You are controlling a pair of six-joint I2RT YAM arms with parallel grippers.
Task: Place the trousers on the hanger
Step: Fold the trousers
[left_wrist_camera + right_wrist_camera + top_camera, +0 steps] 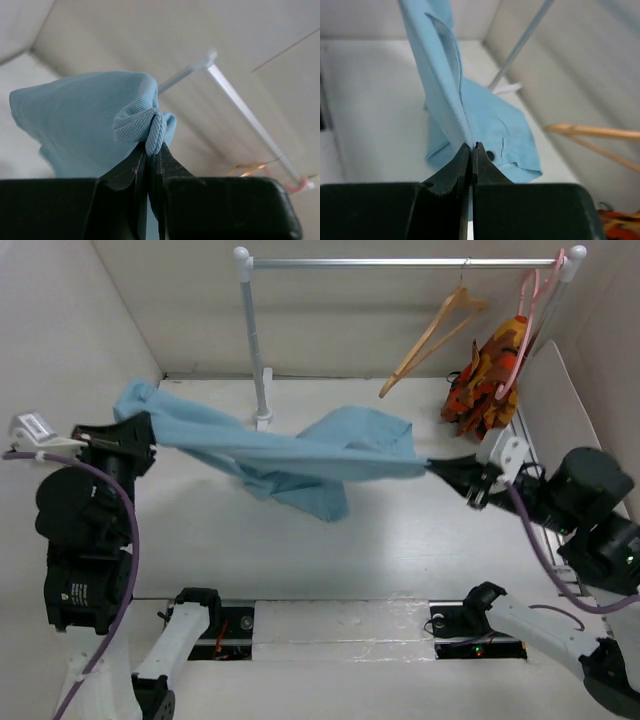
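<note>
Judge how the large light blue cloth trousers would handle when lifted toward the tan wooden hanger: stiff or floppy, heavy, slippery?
Probably floppy: the light blue cloth trousers sag and twist between the left gripper and right gripper, a fold hanging lower. Likely light, as two pinches carry them. They might slip, since each gripper clamps only a small bunched edge.

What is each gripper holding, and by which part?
Both hold the trousers: left gripper pinches a bunched ribbed edge, right gripper a thin fold at the opposite end.

The trousers (300, 455) span between left gripper (150, 443) and right gripper (433, 468), the hanger (425, 336) on the rail (400, 262) behind, seemingly apart.
</note>
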